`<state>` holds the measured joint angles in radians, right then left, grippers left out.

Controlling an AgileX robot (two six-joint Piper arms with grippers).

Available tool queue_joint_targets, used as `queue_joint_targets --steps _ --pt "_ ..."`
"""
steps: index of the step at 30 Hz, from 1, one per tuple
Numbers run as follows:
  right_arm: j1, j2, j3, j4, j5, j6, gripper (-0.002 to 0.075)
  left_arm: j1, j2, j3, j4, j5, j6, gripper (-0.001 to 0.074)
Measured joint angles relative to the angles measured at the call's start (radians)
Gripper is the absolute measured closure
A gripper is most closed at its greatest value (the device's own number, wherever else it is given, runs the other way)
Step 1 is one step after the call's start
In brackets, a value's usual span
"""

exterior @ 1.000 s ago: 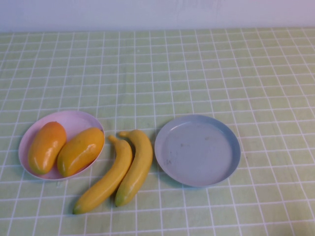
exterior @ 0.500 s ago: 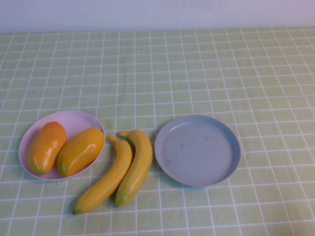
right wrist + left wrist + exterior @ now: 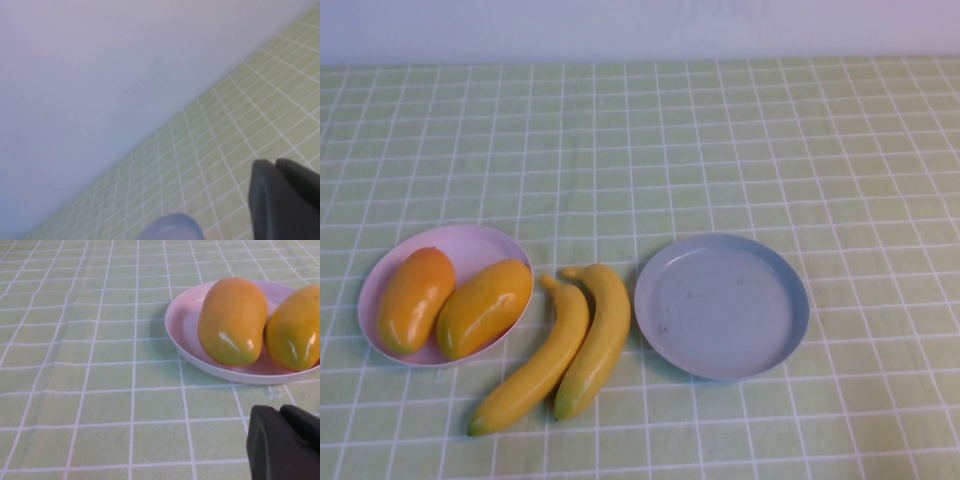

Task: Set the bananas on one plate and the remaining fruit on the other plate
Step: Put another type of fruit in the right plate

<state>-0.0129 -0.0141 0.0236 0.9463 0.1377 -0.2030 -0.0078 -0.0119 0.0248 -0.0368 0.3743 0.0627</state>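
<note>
Two yellow bananas (image 3: pixel 563 342) lie side by side on the cloth between the plates. The grey-blue plate (image 3: pixel 722 305) to their right holds nothing. On the pale pink plate (image 3: pixel 470 245) at the left rest two orange-yellow oval fruits (image 3: pixel 415 298) (image 3: pixel 484 307). Neither arm shows in the high view. In the left wrist view my left gripper (image 3: pixel 280 412) is shut and holds nothing, a little short of the pink plate (image 3: pixel 182 325) and its fruits (image 3: pixel 232 320). My right gripper (image 3: pixel 275 165) is shut and bare, above the cloth, with a bit of the blue plate (image 3: pixel 172 227) showing.
A green checked cloth (image 3: pixel 720 150) covers the whole table. A pale wall (image 3: pixel 640 25) runs along the far edge.
</note>
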Motion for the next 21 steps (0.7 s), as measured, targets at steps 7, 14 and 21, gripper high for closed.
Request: queue_joint_targets --steps 7,14,21 --pt "0.0 0.158 -0.198 -0.049 0.212 -0.002 0.0743 0.0 0.0 0.0 0.0 0.0 0.0 0.0731" --pt "0.0 0.543 -0.45 -0.201 0.548 -0.002 0.0743 0.0 0.0 0.0 0.0 0.0 0.0 0.0731" --pt "0.002 0.927 -0.621 -0.309 0.703 -0.05 0.0743 0.0 0.0 0.0 0.0 0.0 0.0 0.0731"
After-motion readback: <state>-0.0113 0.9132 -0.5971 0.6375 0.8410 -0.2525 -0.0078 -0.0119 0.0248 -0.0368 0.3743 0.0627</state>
